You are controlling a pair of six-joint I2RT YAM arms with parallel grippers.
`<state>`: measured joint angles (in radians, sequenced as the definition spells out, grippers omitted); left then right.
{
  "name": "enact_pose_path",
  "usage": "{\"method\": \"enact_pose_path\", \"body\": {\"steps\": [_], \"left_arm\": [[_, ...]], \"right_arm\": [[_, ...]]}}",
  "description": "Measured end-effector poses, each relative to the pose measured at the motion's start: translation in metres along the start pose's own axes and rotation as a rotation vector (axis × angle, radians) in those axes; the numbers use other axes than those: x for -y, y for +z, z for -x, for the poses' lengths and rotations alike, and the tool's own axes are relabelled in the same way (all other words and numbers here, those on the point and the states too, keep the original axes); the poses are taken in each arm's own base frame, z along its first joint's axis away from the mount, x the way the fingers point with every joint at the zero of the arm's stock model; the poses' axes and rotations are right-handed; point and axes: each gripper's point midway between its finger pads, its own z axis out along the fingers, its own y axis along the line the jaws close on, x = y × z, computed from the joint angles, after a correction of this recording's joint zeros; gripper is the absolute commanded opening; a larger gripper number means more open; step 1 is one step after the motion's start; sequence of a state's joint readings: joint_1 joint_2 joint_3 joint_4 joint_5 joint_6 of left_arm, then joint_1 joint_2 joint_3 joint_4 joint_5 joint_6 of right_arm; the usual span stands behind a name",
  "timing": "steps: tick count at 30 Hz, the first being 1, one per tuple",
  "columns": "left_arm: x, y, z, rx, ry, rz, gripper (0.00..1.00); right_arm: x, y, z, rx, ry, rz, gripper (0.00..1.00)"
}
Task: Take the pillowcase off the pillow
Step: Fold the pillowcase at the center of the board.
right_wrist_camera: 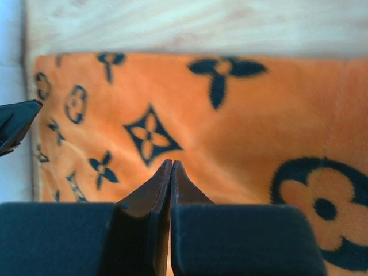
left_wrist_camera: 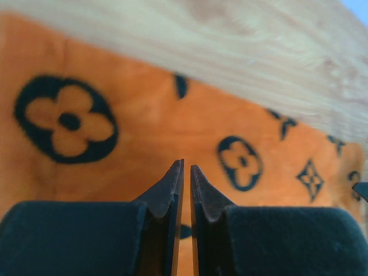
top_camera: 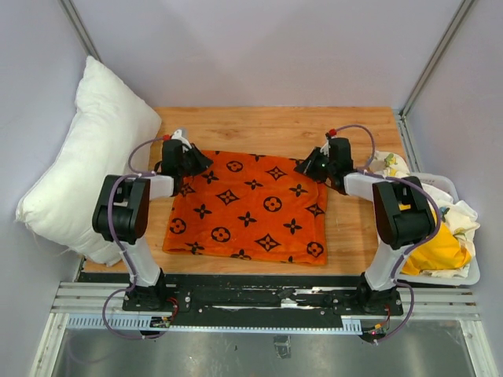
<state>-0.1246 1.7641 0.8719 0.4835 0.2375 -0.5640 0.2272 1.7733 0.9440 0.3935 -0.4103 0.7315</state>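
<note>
Pillowcase (top_camera: 247, 208) lies flat on the desk (top_camera: 275, 126). The pillow (top_camera: 86, 157) is out of it, propped at the left wall. Left gripper (left_wrist_camera: 187, 167) is parted a slit and holds nothing; right gripper (right_wrist_camera: 172, 163) is clenched and empty. You should move both outward, to grip the corners of the far hem.

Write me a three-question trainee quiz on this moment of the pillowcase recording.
1. True or false: the pillow is inside the pillowcase.
2. Where does the pillow lie? A) at the left edge of the table B) on top of the pillowcase C) at the table's right edge
3. Fill in: the fingers of the right pincer are ____ (open or shut).
Key: 1 false; 2 A; 3 shut.
</note>
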Motion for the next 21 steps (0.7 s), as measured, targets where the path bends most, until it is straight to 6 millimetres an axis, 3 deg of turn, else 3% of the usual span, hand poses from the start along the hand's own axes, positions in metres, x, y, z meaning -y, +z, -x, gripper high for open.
{"method": "enact_pose_path", "body": {"steps": [4, 6, 13, 21], "left_arm": [[-0.047, 0.012, -0.039, -0.105, -0.068, 0.102, 0.13], [-0.06, 0.01, -0.039, -0.111, -0.091, 0.128, 0.13], [-0.077, 0.006, -0.027, -0.087, -0.103, 0.184, 0.13], [-0.082, -0.013, -0.002, -0.036, -0.041, 0.286, 0.18]], "right_arm": [[0.033, 0.007, -0.03, -0.097, 0.048, -0.086, 0.01], [0.047, 0.005, -0.037, -0.12, 0.071, -0.12, 0.01], [0.076, -0.011, -0.025, -0.09, 0.104, -0.221, 0.01], [0.071, -0.031, -0.006, -0.032, 0.055, -0.285, 0.01]]}}
